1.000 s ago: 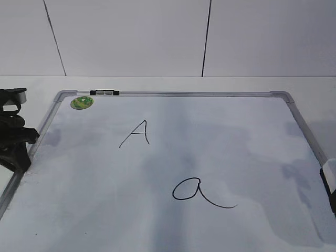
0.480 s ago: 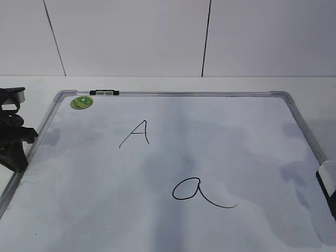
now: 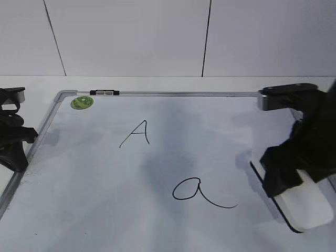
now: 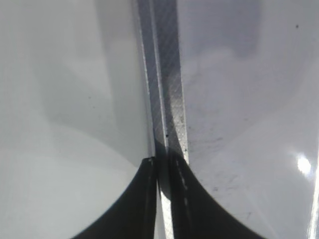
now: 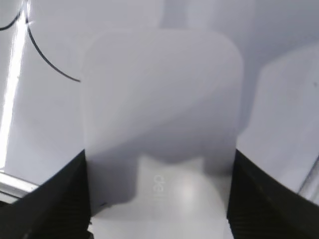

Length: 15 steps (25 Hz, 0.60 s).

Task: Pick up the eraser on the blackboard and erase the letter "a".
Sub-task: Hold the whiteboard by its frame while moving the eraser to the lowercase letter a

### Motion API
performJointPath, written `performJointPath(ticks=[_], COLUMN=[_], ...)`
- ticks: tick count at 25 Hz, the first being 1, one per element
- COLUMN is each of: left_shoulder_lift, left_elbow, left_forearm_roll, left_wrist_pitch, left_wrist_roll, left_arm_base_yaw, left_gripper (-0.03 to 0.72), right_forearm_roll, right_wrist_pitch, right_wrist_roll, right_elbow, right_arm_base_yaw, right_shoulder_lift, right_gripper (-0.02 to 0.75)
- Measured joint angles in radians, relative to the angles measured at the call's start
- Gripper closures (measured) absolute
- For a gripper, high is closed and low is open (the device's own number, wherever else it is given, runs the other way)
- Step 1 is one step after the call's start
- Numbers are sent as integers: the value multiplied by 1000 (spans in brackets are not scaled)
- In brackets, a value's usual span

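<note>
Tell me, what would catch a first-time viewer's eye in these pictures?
First, the right gripper, a black claw at the right of the blackboard, clamped on both sides of the white eraser. Next, two handwritten letters: the letter "a" just left of the eraser, and a capital "A" farther up-left. The left gripper sits shut over the board's left frame.

The blackboard (image 3: 157, 220) lies flat on the table (image 3: 31, 84). The sticker (image 3: 82, 102) sits in its far-left corner. The capital "A" (image 3: 135, 134) is left of centre; the letter "a" (image 3: 195, 192) lies nearer and to its right. The eraser (image 3: 307, 206) is held above the board at the near right, right of the letter "a", between the fingers of the right gripper (image 3: 299, 181). The left gripper (image 3: 23, 137) is at the board's left frame edge.
</note>
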Motion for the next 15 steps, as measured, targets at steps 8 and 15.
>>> performJointPath(ticks=[8, 15], left_shoulder_lift=[0, 0], left_elbow=[0, 0], left_forearm_roll=[0, 0], left_wrist_pitch=[0, 0], left_wrist_roll=[0, -2], left_arm_base_yaw=[0, 0], left_gripper=[659, 659], right_forearm_roll=[-17, -20], right_wrist_pitch=[-36, -71], right_wrist_roll=[16, 18], right_elbow=[-170, -201], right_arm_base_yaw=[84, 98], right_shoulder_lift=[229, 316], right_gripper=[170, 170])
